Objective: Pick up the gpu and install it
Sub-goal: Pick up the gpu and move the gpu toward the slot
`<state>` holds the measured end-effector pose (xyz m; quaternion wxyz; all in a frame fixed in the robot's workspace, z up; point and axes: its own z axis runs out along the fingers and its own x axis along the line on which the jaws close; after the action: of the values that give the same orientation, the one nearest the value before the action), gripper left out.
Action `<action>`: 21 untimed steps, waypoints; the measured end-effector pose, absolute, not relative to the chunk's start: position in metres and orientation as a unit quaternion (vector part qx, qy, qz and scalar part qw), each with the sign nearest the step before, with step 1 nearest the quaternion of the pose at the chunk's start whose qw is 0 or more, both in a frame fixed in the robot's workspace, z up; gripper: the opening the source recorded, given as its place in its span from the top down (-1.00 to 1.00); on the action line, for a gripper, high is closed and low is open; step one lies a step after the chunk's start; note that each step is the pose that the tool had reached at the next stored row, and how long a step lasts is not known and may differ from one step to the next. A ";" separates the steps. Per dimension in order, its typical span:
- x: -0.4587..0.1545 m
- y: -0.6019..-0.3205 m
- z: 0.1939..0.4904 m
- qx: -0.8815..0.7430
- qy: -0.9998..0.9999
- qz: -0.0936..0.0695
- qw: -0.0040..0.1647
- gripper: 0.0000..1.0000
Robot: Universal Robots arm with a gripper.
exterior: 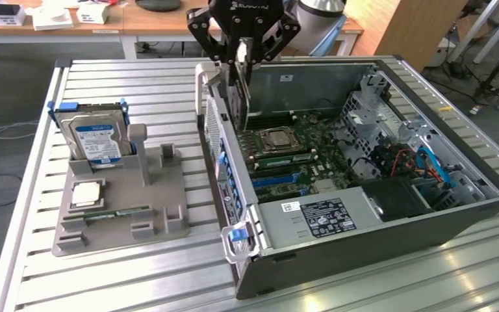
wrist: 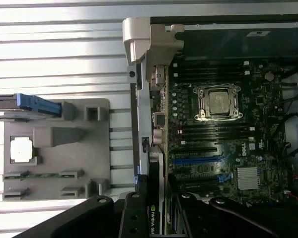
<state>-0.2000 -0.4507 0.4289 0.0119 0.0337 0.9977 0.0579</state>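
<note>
Transfer step: gpu held over the open case, not yet seated.
We see the gripper pinching the gpu upright over the computer case, beside its rear wall and above the motherboard. We judge seating calls for its edge lined up with 1 slot. The lower edge seems clear of the board. The grip itself is cut off in the wrist view.
</note>
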 end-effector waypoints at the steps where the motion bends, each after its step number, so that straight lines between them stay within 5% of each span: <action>1: -0.196 -0.451 0.429 0.034 0.998 0.058 0.012 0.47; 21: -0.111 -0.451 0.429 0.034 0.997 0.063 0.012 0.47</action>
<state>-0.1112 -0.4506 0.4289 0.0118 0.0338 0.9974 0.0633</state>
